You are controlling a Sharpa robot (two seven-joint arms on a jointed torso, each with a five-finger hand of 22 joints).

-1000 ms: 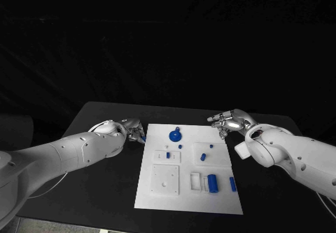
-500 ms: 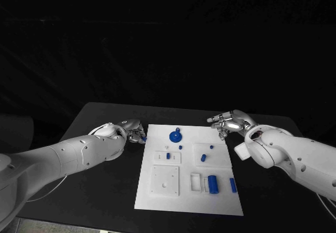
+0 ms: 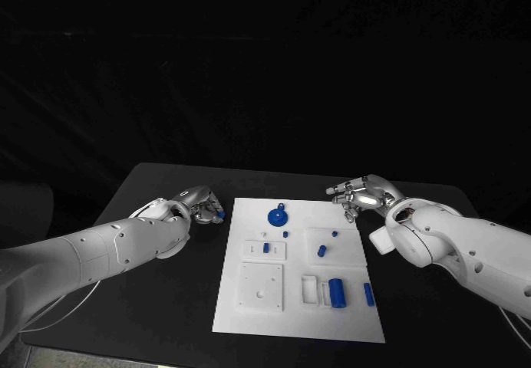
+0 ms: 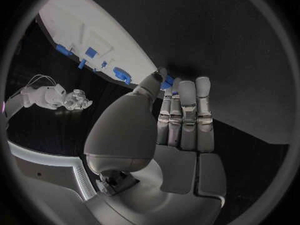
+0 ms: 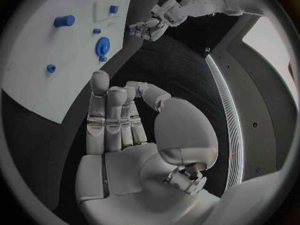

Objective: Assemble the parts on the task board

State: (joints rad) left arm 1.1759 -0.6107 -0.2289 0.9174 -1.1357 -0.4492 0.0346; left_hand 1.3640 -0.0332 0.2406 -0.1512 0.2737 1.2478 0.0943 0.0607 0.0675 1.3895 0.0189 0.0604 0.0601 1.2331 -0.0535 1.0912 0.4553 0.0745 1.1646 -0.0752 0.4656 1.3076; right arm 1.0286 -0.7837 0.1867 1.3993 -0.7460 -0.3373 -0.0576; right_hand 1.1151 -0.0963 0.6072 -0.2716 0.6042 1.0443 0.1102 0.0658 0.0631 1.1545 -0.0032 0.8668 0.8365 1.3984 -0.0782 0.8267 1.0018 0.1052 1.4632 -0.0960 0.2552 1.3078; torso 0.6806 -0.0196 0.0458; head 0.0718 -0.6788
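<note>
Left hand (image 3: 200, 204) has edged back off the left edge of the flat white task board (image 3: 250, 313), a small blue part (image 4: 166, 82) pinched at its fingertips; blue parts sit mid-board, no readable markings. Left wrist view: smooth silver fingers straight, thumb closing on that part. Right wrist view: right hand (image 5: 125, 120) loosely spread, empty, beside the board's far right corner.

I see a black table (image 3: 166, 291). The white task board (image 3: 298, 307) lies flat in its middle, nearer the front edge.
</note>
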